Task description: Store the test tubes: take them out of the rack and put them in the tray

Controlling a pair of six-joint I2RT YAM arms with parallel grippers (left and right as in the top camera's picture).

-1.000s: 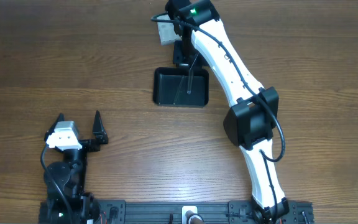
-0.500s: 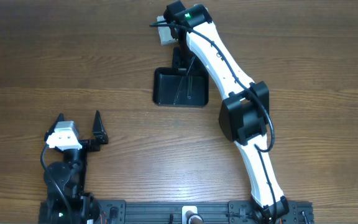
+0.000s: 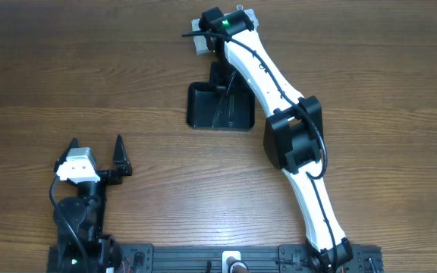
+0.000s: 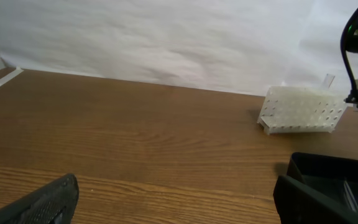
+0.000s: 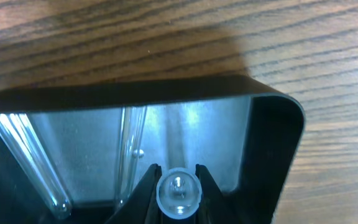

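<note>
The black tray (image 3: 200,108) lies at the table's far middle, and the white rack (image 3: 200,43) stands just beyond it. Over the tray's far end my right gripper (image 3: 222,74) is shut on a clear test tube (image 5: 179,191), which the right wrist view shows end-on between the fingers. Two more tubes (image 5: 27,158) (image 5: 131,149) lie inside the tray (image 5: 272,118). My left gripper (image 3: 97,155) stands open near the front left with nothing in it. In the left wrist view the rack (image 4: 300,110) has one tube (image 4: 328,79) sticking up, and the tray (image 4: 334,180) is in front of it.
Bare wooden table surrounds the tray and rack. The right arm's white links (image 3: 290,136) stretch diagonally from the front right to the far middle. A pale wall (image 4: 166,37) stands behind the table's far edge.
The right arm's wrist has come down, lowering the tube over the tray's far end. The left arm has kept still.
</note>
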